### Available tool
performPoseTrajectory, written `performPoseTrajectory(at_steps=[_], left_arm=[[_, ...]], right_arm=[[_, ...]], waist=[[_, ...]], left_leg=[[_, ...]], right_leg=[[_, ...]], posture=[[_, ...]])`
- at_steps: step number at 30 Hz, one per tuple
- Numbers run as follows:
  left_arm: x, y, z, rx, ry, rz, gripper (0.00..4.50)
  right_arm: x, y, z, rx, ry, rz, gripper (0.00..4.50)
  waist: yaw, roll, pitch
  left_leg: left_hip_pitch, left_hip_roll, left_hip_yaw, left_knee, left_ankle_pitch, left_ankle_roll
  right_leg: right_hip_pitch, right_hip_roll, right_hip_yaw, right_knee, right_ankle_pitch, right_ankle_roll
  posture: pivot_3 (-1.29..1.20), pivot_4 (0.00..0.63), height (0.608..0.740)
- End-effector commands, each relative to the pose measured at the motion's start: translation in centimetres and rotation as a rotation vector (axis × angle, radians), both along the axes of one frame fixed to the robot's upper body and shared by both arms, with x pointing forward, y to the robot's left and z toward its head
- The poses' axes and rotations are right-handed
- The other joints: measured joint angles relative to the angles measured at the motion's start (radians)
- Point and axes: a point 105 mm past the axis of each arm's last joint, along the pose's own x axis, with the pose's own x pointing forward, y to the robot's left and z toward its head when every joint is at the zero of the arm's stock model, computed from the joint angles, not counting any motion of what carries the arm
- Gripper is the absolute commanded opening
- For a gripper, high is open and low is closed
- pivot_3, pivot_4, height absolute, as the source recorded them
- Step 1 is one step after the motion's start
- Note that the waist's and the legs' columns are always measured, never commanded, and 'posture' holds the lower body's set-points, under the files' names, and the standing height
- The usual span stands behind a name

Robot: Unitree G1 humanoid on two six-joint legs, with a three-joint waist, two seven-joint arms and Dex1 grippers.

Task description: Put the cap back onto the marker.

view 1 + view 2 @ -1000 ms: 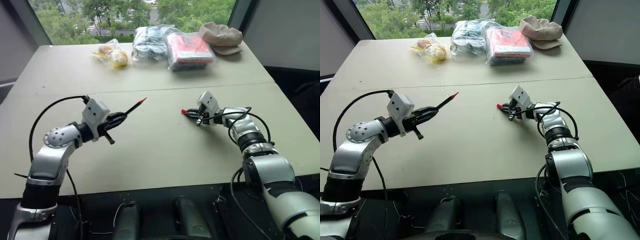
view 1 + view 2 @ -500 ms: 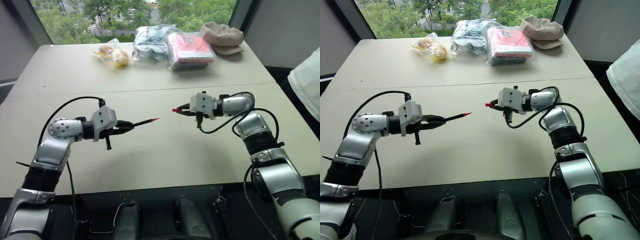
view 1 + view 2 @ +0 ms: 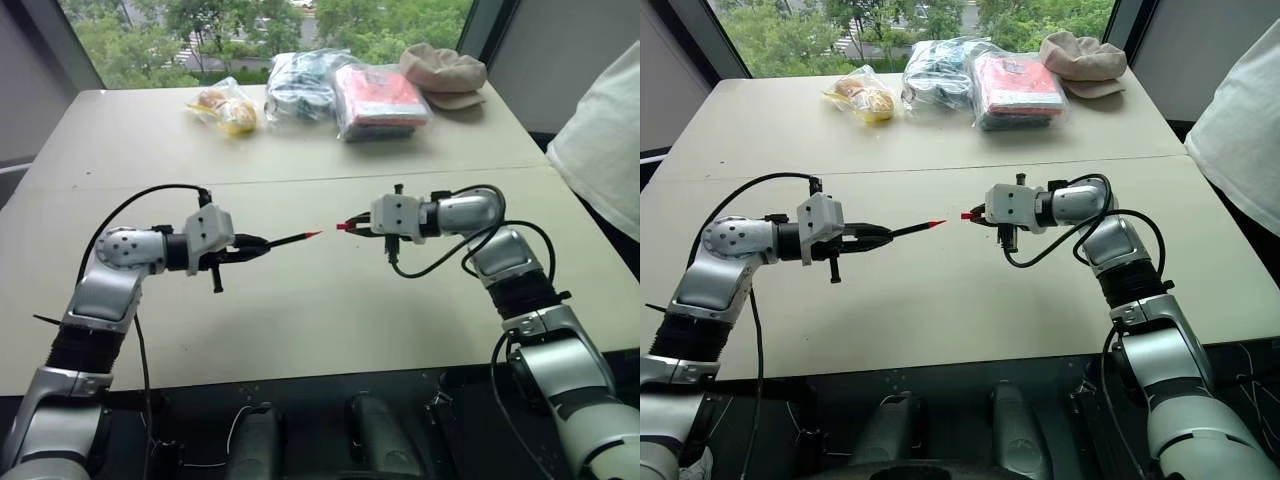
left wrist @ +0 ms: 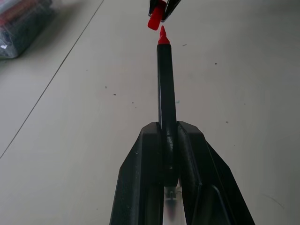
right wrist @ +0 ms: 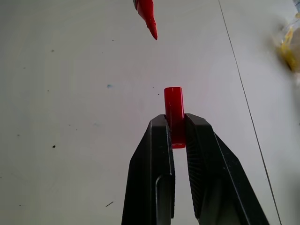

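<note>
My left gripper (image 3: 252, 246) is shut on the marker (image 3: 290, 240), a thin dark stick whose red tip (image 3: 314, 234) points to the right, held above the table. My right gripper (image 3: 357, 226) is shut on the small red cap (image 3: 343, 226), whose open end faces the marker's tip. A short gap separates tip and cap. In the left wrist view the marker (image 4: 166, 84) runs out from between the fingers (image 4: 140, 183) and the cap (image 4: 154, 21) hangs just past its tip. In the right wrist view the cap (image 5: 174, 112) sits between the fingers (image 5: 154, 159), with the marker's tip (image 5: 149, 16) beyond it and slightly off its line.
At the table's far side lie a yellow packet (image 3: 225, 108), a clear bag (image 3: 300, 85), a red packet in plastic wrap (image 3: 378, 98) and a beige cap (image 3: 445, 72). A person's white sleeve (image 3: 605, 140) hangs at the right edge. A seam (image 3: 300, 183) crosses the beige table.
The right gripper has risen and swung left with the cap, and its wrist rolled. The left gripper turned so the marker lies nearly level. Tip and cap are much closer. A person's sleeve came in.
</note>
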Motion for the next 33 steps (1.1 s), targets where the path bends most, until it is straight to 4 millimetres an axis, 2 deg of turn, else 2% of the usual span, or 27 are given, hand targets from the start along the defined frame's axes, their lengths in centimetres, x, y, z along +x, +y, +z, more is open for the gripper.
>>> performPoseTrajectory(at_steps=[1, 33], left_arm=[[-0.2, -0.2, 0.7, 0.013, -0.039, -0.016, 0.0], [0.1, -0.9, 0.8, 0.011, -0.052, -0.023, 0.0]], right_arm=[[-0.5, 0.5, 1.1, 0.022, -0.02, 0.033, 0.02], [-2.0, 2.5, 1.6, 0.043, 0.017, 0.103, 0.02]], waist=[[0.0, 0.0, 0.0], [0.0, 0.0, 0.0]], left_leg=[[0.0, 0.0, 0.0, 0.0, 0.0, 0.0], [0.0, 0.0, 0.0, 0.0, 0.0, 0.0]], right_leg=[[0.0, 0.0, 0.0, 0.0, 0.0, 0.0], [0.0, 0.0, 0.0, 0.0, 0.0, 0.0]], posture=[[0.0, 0.15, 0.74], [0.0, 0.15, 0.74]])
